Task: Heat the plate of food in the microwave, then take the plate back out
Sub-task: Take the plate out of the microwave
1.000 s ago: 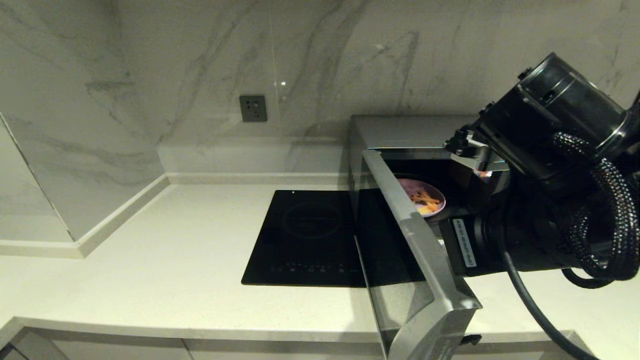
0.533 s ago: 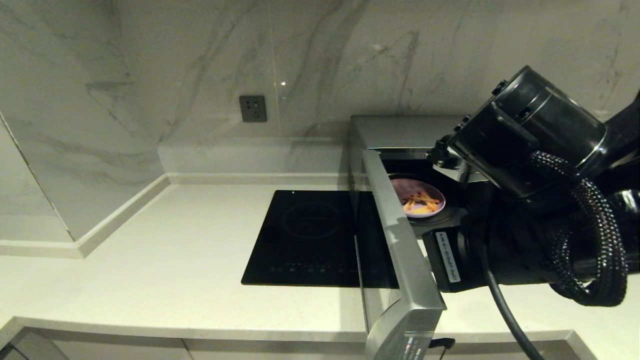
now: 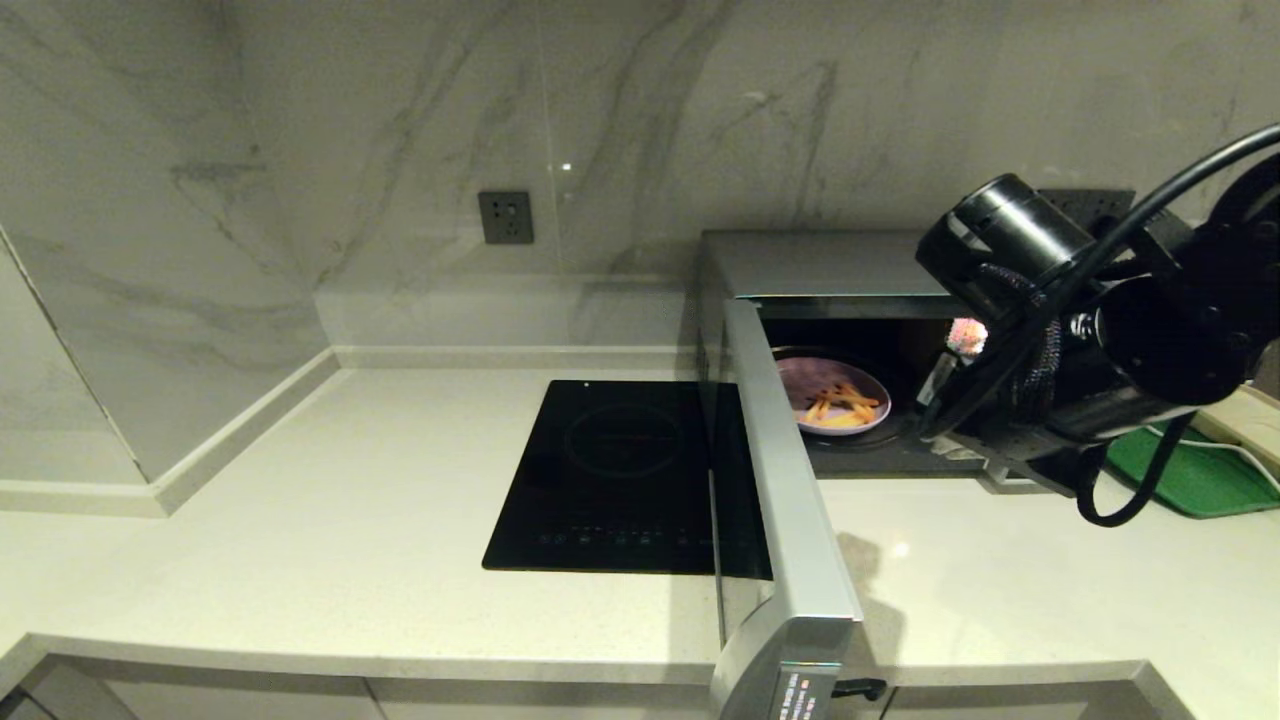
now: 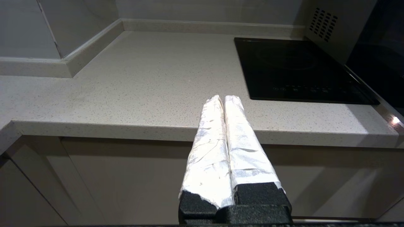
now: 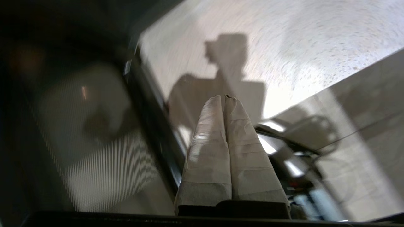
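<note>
The microwave (image 3: 820,262) stands at the back right of the counter with its door (image 3: 790,500) swung wide open toward me. Inside, on the turntable, sits the plate of food (image 3: 835,405), pale lavender with orange-yellow fries. My right arm (image 3: 1080,340) hovers in front of the microwave's right side, apart from the plate. In the right wrist view, my right gripper (image 5: 224,96) is shut and holds nothing, over the counter beside the door's edge (image 5: 151,126). My left gripper (image 4: 223,97) is shut and empty, parked low in front of the counter's front edge.
A flat black induction cooktop (image 3: 620,470) lies left of the open door. A green tray (image 3: 1190,480) and a beige block with a white cable (image 3: 1240,420) sit at the far right. A wall socket (image 3: 505,217) is on the marble backsplash.
My right arm has drawn back to the right, away from the door and the oven's opening. The door has swung further open to the left. The plate has stayed in place.
</note>
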Available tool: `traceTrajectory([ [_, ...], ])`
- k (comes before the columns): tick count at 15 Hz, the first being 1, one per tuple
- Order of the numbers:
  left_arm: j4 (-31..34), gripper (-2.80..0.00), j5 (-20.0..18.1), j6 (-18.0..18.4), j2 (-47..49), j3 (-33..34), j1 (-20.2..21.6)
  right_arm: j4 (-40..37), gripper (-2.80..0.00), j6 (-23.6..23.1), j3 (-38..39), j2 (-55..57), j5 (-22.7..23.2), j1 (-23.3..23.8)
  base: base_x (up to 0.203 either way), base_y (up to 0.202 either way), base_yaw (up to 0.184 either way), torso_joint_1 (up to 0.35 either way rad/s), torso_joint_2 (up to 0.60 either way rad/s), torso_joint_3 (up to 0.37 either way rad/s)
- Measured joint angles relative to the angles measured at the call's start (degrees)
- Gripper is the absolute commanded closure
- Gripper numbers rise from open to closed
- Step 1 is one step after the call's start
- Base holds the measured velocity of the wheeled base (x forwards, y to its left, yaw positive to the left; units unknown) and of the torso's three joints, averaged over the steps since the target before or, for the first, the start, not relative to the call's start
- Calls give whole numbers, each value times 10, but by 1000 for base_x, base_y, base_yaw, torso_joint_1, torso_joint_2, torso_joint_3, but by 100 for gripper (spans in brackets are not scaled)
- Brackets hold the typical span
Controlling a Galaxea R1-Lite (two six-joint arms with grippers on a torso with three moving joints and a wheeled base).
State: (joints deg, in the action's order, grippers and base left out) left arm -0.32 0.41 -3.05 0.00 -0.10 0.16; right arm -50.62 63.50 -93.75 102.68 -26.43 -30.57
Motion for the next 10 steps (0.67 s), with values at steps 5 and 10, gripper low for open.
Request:
traceTrajectory([
  [5,0,0,0,0,0,0,0,76,0,56,-34,80,28,111,0,0,0,0,0,0],
  [10,0,0,0,0,0,0,0,181,-280,47,-25,133,110,144,0,0,0,0,0,0],
])
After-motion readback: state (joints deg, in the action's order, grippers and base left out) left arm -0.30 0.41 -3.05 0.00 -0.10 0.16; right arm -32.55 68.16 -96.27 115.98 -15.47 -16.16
